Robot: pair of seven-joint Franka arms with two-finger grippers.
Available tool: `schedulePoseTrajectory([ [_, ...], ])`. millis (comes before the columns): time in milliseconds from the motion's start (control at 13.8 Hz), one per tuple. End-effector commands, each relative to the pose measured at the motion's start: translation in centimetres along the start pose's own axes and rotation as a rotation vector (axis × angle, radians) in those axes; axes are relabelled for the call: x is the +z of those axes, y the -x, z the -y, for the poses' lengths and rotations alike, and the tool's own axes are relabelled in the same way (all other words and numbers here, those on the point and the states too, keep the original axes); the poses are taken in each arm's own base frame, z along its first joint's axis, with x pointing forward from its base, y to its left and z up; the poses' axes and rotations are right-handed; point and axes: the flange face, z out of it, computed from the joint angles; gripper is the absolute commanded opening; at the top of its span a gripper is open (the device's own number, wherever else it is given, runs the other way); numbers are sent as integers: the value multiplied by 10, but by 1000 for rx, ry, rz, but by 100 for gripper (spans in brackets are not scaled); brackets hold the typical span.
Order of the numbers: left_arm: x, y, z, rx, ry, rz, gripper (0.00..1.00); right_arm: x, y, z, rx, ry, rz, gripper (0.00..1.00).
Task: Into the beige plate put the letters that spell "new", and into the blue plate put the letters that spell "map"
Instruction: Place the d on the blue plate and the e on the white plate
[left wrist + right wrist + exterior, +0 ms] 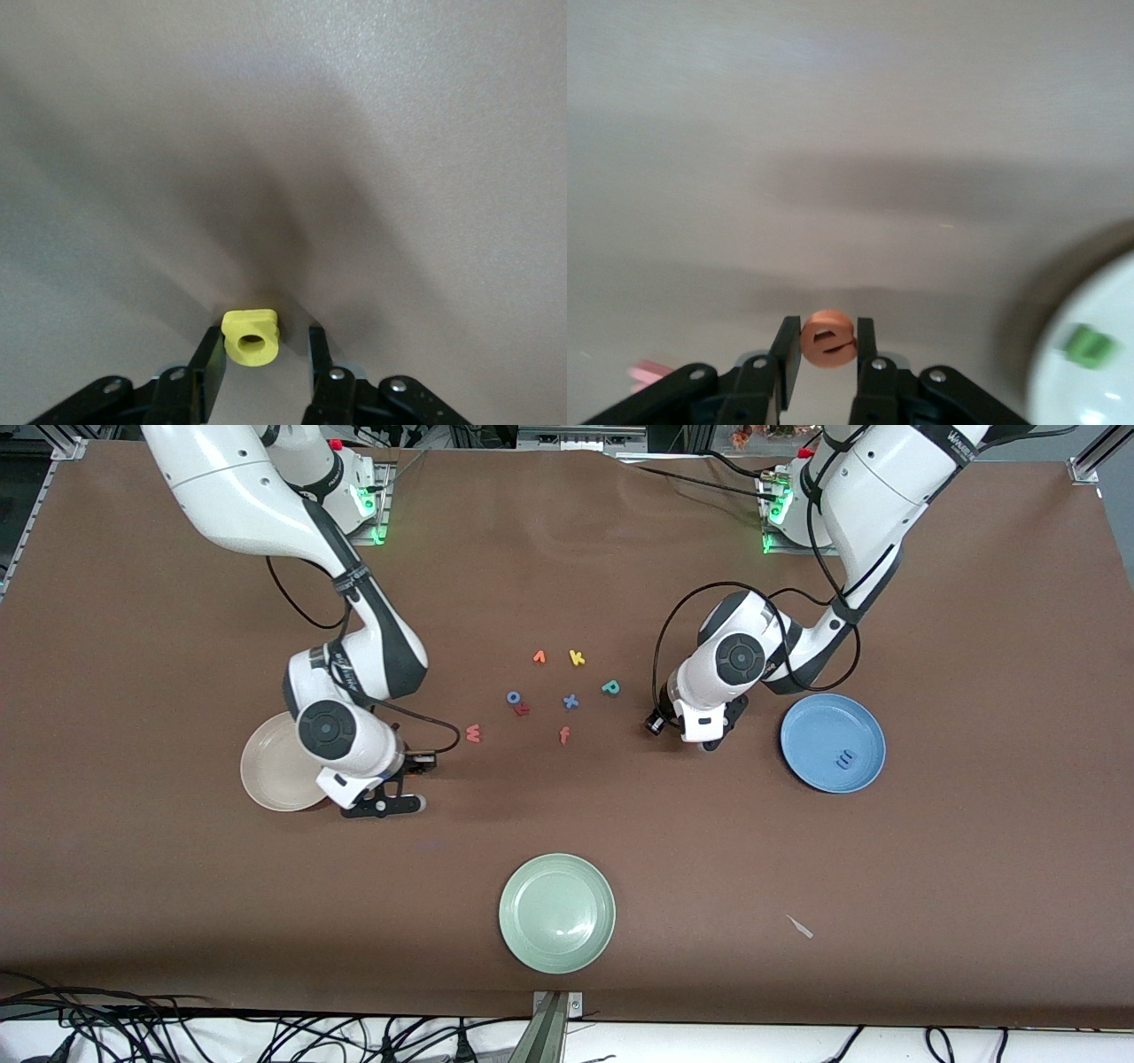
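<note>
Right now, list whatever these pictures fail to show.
- Beige plate: in the front view the right arm covers part of it. Its green n shows only as a blur in the right wrist view.
- Yellow a, between the fingers of the open left pincer: hidden under that wrist in the front view.
- Orange e, clamped in the right pincer: likewise hidden in the front view.
- Red letter beside the blue o: too small to read.

Both arms reach low over the table; right pincer clamped shut, left pincer partly closed.
</note>
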Motion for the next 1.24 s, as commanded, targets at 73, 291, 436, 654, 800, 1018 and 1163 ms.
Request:
schedulePoseTrajectory([
  [73,-6,0,7,-11,0,-22,12,-11,16,-49,-90,35,32,10],
  [291,-16,-3,6,-5,6,-35,0,-16,32,-82,-140,48,32,10],
  [436,-34,-4,3,6,7,-54,0,-5,42,-105,-179,56,9,10],
  [654,-61,-19,7,50,-45,-78,0,16,51,-135,-249,69,-36,10],
  [800,-81,-39,13,120,-82,-85,0,21,53,-137,-262,71,-43,28],
  [1018,-111,-71,17,233,-136,-75,0,13,52,-131,-220,56,-45,100],
  [1163,-136,-100,19,301,-168,-53,0,6,53,-99,-153,34,-49,100],
])
